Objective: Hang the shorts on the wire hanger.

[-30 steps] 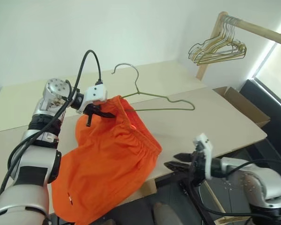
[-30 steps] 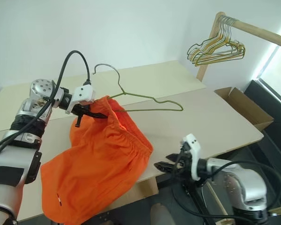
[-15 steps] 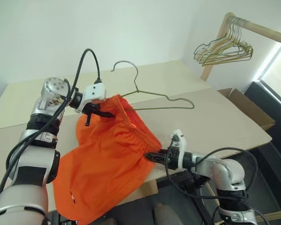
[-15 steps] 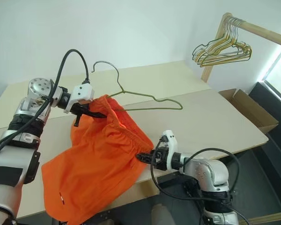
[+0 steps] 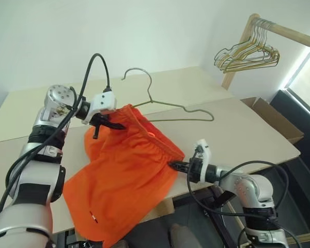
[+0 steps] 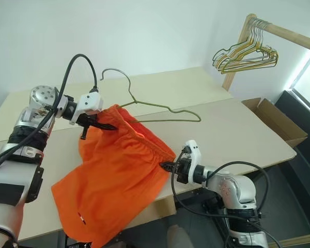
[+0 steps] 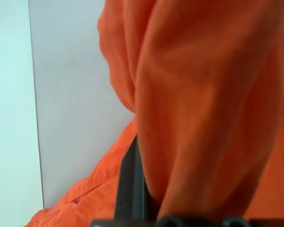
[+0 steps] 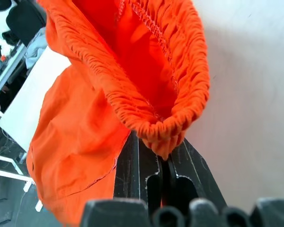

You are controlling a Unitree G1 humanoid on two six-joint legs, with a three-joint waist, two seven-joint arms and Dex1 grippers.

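My left gripper (image 5: 109,124) has its fingers pinched on one end of the waistband of the shorts (image 5: 126,186), lifted above the counter's (image 5: 248,129) left half. The risk here is that the thin, slippery cloth slides out of this small bite if I pull the band taut. The shorts are bright orange, light and limp, with a gathered, ribbed elastic band; the legs drape over the counter's near edge, so their hanging weight could drag the cloth down. The wire hanger (image 5: 170,106) has its left end inside the waistband of the shorts, a thin dark triangle with a curved hook, easy to knock away or snag on the band. My right gripper (image 8: 164,163) has its fingers pressed on the band's other end, near the front edge, catching only a small fold that may slip free.
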